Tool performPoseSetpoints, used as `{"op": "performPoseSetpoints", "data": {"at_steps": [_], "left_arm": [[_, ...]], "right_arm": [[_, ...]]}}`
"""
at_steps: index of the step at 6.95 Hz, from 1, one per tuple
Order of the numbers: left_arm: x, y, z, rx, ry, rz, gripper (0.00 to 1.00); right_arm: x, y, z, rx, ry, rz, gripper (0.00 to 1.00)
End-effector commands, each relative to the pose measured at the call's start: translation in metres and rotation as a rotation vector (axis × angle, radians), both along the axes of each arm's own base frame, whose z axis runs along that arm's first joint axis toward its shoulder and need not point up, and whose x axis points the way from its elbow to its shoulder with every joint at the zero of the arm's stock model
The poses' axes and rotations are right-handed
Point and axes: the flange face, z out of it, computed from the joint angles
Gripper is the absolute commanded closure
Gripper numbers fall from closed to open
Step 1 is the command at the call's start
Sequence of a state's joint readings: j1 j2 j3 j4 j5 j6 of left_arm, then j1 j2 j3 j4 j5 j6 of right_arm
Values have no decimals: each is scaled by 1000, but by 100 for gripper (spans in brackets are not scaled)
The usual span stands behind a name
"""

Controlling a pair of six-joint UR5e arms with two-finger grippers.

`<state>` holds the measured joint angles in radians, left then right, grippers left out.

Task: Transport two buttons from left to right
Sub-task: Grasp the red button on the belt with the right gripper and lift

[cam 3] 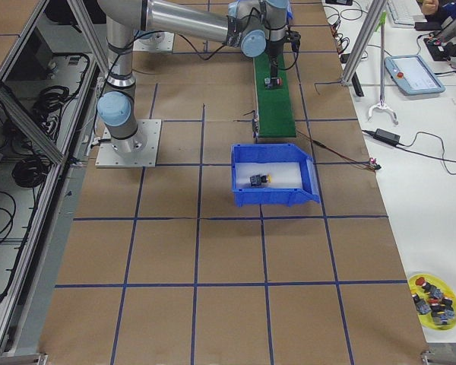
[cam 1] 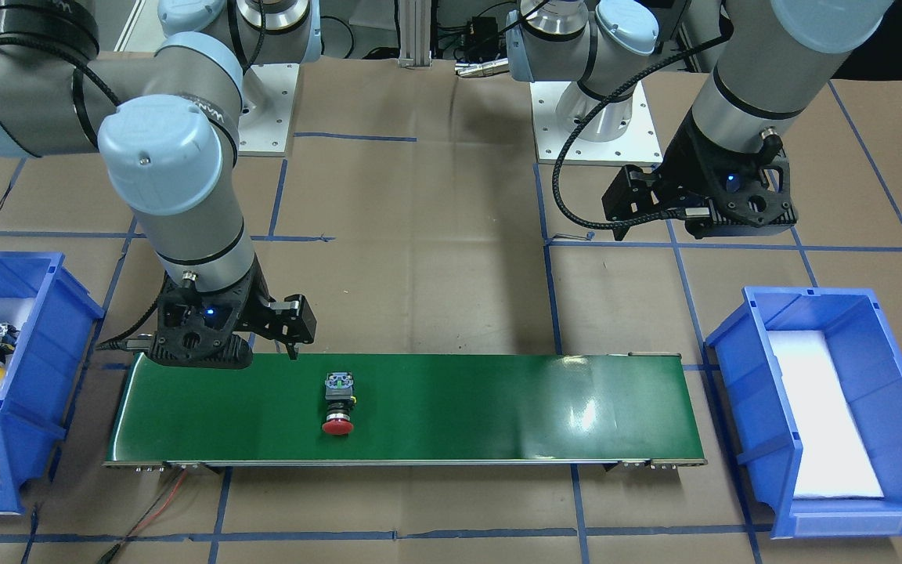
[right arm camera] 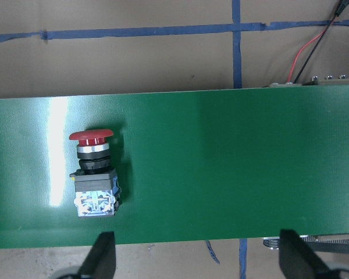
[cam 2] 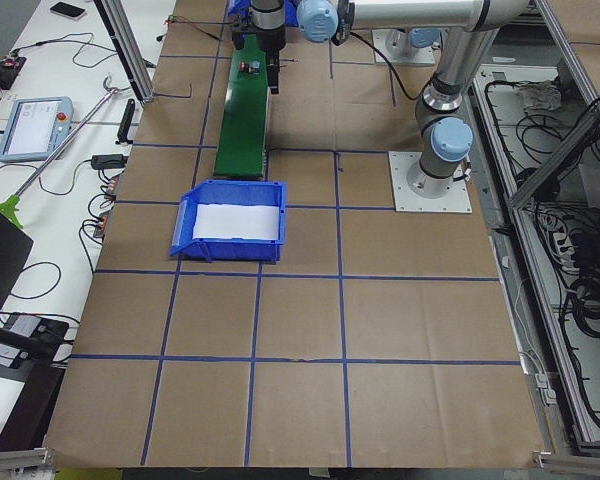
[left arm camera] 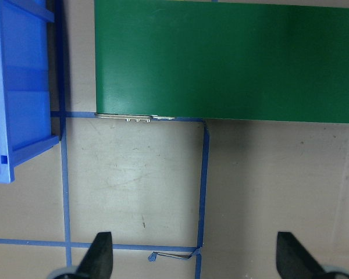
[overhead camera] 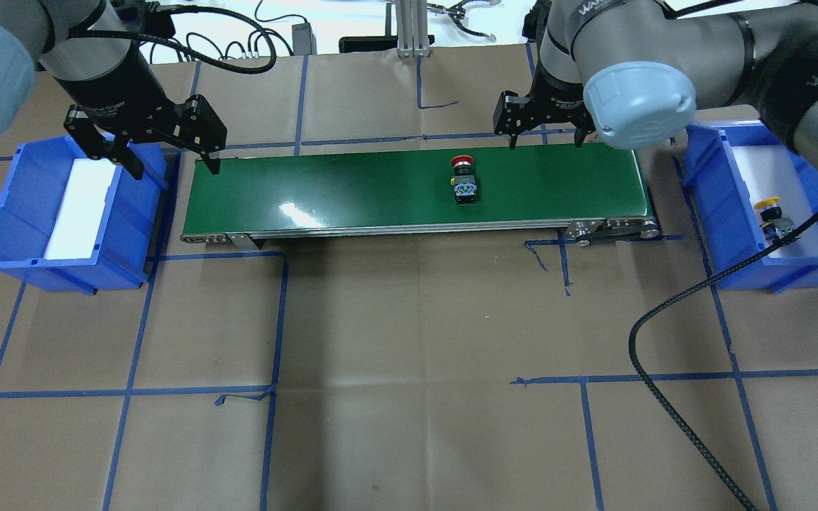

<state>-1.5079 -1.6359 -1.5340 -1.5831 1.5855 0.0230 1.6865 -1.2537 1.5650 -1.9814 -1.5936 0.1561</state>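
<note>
Count two, both mushroom-capped; left gripper (overhead camera: 173,166), right gripper (overhead camera: 545,143) released.
Red button (overhead camera: 463,181) on smooth green belt (overhead camera: 352,191); yellow button (overhead camera: 772,218) in blue plastic bin (overhead camera: 707,188), belt's 3 o'clock.

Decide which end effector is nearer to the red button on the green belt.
Right. The right end effector hangs just beyond the red button, slightly to its right; the left end effector is at the belt's opposite end, by a blue bin.

Brown paper-covered table (overhead camera: 409,355), green conveyor (overhead camera: 352,191), two blue bins (overhead camera: 18,206) (overhead camera: 718,206)
</note>
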Motion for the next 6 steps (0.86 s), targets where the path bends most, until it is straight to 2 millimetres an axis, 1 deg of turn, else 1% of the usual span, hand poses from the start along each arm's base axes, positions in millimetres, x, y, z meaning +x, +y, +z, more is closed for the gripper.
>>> {"op": "performPoseSetpoints", "data": {"at_steps": [1,2,3,4,6], "left_arm": [[0,0,0,1,-1,0,0],[0,0,0,1,-1,0,0],[0,0,0,1,-1,0,0],[0,-1,-1,1,1,0,0],[0,-1,-2,4,0,0,0]], "right_arm": [[6,-6,-23,22,-1,-22,1],[16,-12,-32,-20,-7,-9,1],[19,-17,-39,-43,-12,-5,1],[23,-15,-57,-48,-53,0,1],[17,-2,-90,-100,-68,3,1]]}}
